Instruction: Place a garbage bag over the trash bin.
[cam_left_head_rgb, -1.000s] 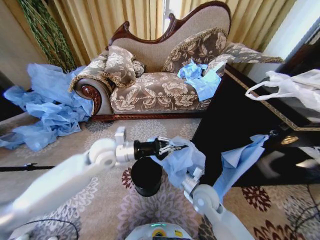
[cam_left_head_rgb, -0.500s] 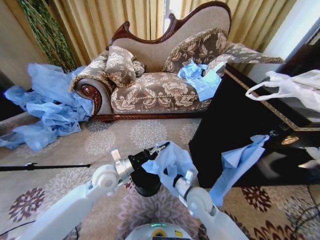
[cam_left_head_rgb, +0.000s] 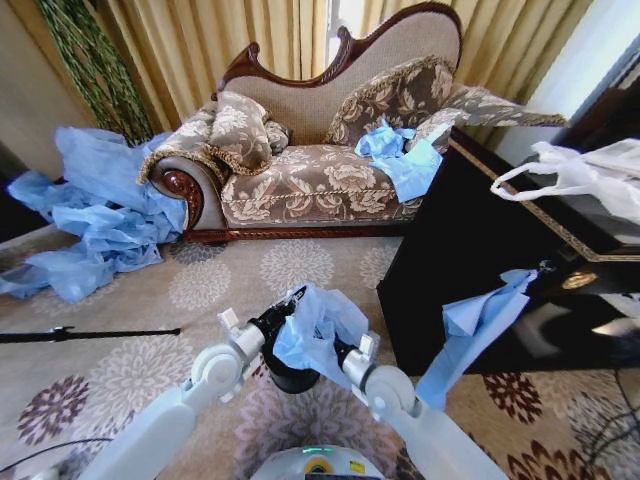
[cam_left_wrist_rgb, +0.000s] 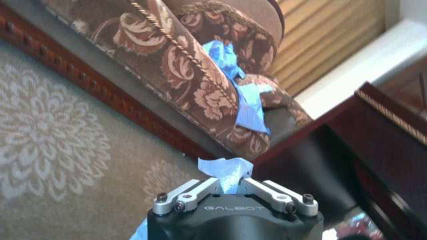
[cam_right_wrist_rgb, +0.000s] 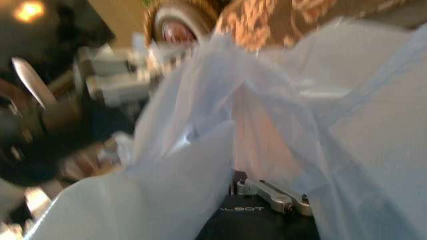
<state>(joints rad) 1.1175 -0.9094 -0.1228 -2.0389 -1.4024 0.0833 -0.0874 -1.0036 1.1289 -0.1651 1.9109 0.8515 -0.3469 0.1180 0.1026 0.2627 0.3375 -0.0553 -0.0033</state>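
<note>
Both grippers pinch the garbage bag directly above the trash bin: left gripper clamps a thin edge, right gripper grips bunched film. Bunched like this, the mouth looks barely spread, so it may snag or miss the rim, and the left's thin hold could slip.

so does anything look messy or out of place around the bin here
Yes. A heap of blue plastic sheeting sprawls over the carpet by the sofa, and another blue piece dangles off the dark cabinet. The garbage bag is bunched between the left gripper and right gripper, not opened over the trash bin.
</note>
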